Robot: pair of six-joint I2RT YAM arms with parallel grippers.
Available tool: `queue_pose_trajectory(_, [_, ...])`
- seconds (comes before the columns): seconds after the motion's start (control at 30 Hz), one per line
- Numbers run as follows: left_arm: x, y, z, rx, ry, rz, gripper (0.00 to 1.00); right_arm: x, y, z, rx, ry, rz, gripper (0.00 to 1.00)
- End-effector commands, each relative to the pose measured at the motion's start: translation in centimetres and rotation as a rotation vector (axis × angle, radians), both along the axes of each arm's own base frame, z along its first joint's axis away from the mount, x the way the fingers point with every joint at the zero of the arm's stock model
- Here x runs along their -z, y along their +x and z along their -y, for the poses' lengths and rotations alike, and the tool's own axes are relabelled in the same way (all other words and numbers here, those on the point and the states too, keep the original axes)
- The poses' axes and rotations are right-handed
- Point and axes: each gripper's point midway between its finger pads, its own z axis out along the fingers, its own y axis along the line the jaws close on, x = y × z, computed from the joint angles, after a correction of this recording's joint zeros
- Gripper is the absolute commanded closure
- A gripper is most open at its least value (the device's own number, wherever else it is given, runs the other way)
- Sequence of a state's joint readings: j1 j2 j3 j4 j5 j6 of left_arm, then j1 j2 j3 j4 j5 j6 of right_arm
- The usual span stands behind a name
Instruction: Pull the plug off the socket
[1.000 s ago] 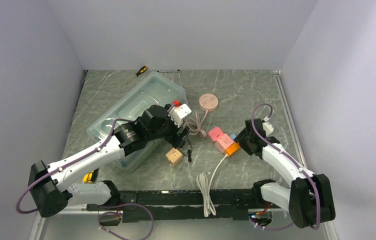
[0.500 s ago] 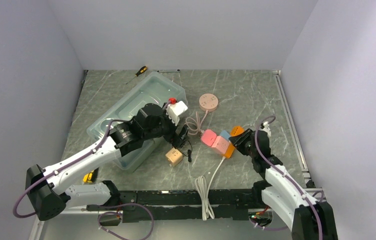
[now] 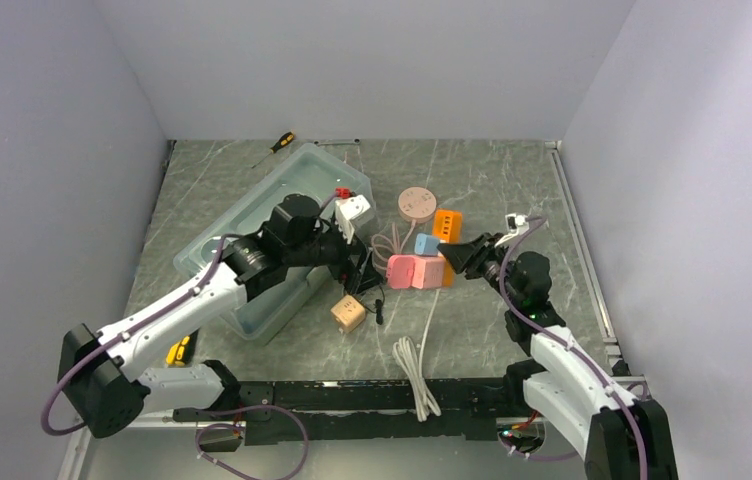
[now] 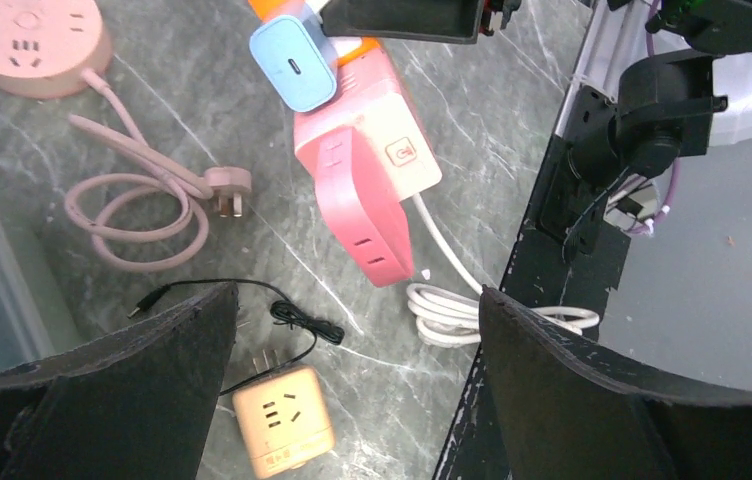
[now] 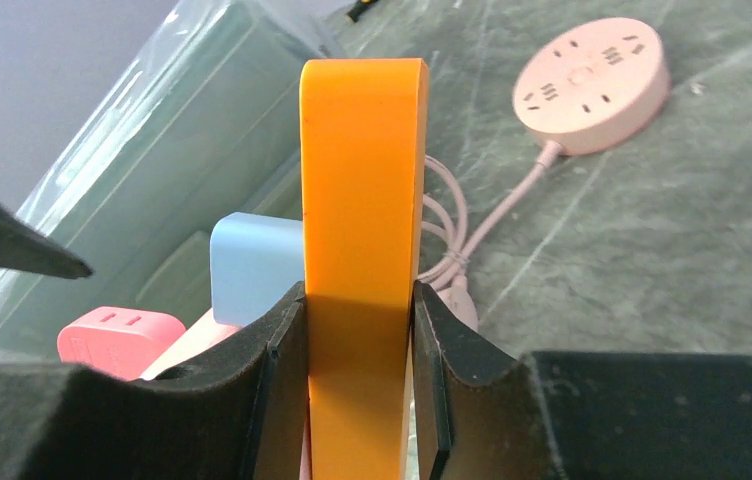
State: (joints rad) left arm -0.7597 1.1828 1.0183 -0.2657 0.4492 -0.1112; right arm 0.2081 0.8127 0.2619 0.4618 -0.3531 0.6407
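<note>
A pink socket block [image 3: 410, 271] is held up above mid-table with a pale blue plug [image 3: 426, 244] seated in an orange block [image 3: 447, 222] at its right end. My right gripper [image 3: 451, 256] is shut on the orange block [image 5: 362, 200], pinched between both fingers; the blue plug [image 5: 252, 265] sits just left of them. My left gripper [image 3: 359, 270] is open and empty, hovering just left of the pink socket block [image 4: 362, 190]. In the left wrist view the blue plug [image 4: 292, 60] stands by the block's far end, and my open left gripper [image 4: 352, 390] holds nothing.
A clear plastic bin [image 3: 272, 225] lies under the left arm. A beige cube adapter [image 3: 348, 313] with a thin black cord, a round pink power strip [image 3: 417, 203] with coiled cable, a white cable [image 3: 414, 360], and a screwdriver [image 3: 277, 145] at the back.
My right gripper has swung left and up, holding the orange block, and the pink socket block rose, moved left and turned with it. My left gripper edged slightly back, still open.
</note>
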Motion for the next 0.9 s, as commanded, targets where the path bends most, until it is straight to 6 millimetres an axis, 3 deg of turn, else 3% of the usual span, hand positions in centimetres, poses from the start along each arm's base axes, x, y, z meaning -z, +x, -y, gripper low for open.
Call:
queue_pose_trajectory(0.0, [-0.8,0.1,0.9,0.050,-0.061,-0.043,0.06,-8.9,-0.1,-2.2,-0.139,0.040,0.339,1.00])
queue_pose_trajectory(0.13, [0.3,0.7,1.0,0.053,-0.067,-0.117,0.07,-9.8,-1.0,-2.4,-0.149,0.080,0.388,1.00])
queue_pose_trajectory(0.33, [1.7,-0.1,2.2,0.107,-0.080,-0.224,0.08,-9.3,-1.8,-1.8,-0.063,0.032,0.421,1.00])
queue_pose_trajectory(0.47, [2.3,-0.3,2.7,0.127,-0.080,-0.248,0.08,-8.5,-1.2,-0.8,0.070,-0.018,0.395,1.00])
queue_pose_trajectory(0.7, [3.3,-1.6,4.0,0.195,-0.076,-0.303,0.08,-6.6,-0.3,-1.3,0.128,-0.040,0.325,1.00])
queue_pose_trajectory(0.87, [3.3,-1.4,3.6,0.166,-0.053,-0.274,0.08,-5.7,0.3,-1.2,0.151,-0.052,0.288,1.00])
